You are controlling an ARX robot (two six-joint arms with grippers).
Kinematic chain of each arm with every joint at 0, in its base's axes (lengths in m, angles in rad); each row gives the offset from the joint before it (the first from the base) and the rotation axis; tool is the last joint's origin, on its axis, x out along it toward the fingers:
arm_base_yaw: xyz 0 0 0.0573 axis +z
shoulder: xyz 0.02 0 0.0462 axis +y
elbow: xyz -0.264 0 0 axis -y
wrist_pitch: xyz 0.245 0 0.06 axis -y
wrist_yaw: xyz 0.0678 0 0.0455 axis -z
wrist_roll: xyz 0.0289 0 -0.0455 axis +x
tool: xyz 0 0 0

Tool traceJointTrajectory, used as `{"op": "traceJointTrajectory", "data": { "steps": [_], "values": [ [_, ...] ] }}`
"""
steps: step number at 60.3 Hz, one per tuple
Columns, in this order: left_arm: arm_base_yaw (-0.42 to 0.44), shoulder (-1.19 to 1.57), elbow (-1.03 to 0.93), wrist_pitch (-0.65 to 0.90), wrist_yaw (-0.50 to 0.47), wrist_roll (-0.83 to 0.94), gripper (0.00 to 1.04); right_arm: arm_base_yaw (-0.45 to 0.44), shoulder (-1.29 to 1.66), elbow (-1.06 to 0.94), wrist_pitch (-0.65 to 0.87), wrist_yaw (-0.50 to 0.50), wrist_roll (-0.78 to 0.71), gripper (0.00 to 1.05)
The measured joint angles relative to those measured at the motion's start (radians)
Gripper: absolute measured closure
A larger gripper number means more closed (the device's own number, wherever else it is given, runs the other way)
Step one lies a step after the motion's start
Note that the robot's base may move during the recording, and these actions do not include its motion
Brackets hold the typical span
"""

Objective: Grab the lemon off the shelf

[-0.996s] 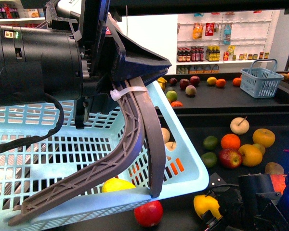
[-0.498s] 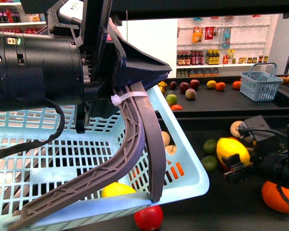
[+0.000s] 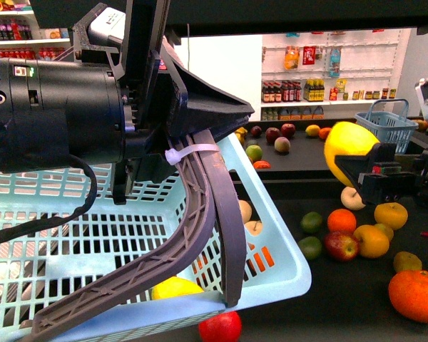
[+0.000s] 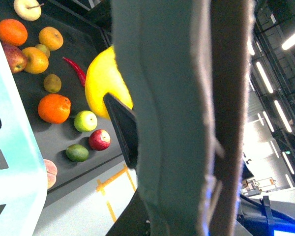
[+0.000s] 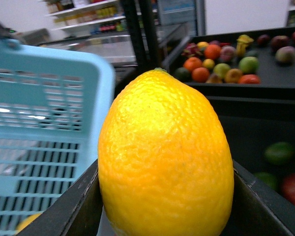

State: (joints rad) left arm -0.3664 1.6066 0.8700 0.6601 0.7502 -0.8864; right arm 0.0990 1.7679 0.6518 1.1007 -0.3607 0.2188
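The lemon (image 3: pixel 348 151), bright yellow and oval, is held in my right gripper (image 3: pixel 367 169), lifted well above the black shelf tray (image 3: pixel 357 285) at the right. In the right wrist view the lemon (image 5: pixel 164 157) stands upright and fills the space between the dark fingers (image 5: pixel 76 209). My left gripper (image 3: pixel 189 125) is shut on the grey handle (image 3: pixel 200 235) of the light-blue basket (image 3: pixel 274 242), held up at the left. The basket holds a yellow fruit (image 3: pixel 175 287). In the left wrist view the handle (image 4: pixel 177 118) blocks most of the picture, with the lemon (image 4: pixel 101 81) behind it.
Loose fruit lies on the lower tray: oranges (image 3: pixel 416 295), a red apple (image 3: pixel 340 244), limes (image 3: pixel 311 222). Another red apple (image 3: pixel 220 328) lies under the basket's front edge. A small blue basket (image 3: pixel 386 121) stands on the upper tier. White wall shelves of bottles (image 3: pixel 307 89) are behind.
My right gripper has risen with the lemon from low on the tray, up and to the right. The left gripper and basket have stayed nearly still.
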Motion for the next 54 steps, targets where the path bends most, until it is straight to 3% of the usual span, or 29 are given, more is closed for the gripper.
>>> {"op": "traceJointTrajectory", "data": {
  "steps": [45,54],
  "values": [
    [0.0,0.0,0.0,0.0,-0.001,0.0,0.98,0.182,0.113,-0.032,-0.011,-0.025,-0.028,0.42],
    [0.0,0.0,0.0,0.0,-0.001,0.0,0.98,0.188,0.114,-0.032,-0.006,-0.025,-0.037,0.23]
  ]
}}
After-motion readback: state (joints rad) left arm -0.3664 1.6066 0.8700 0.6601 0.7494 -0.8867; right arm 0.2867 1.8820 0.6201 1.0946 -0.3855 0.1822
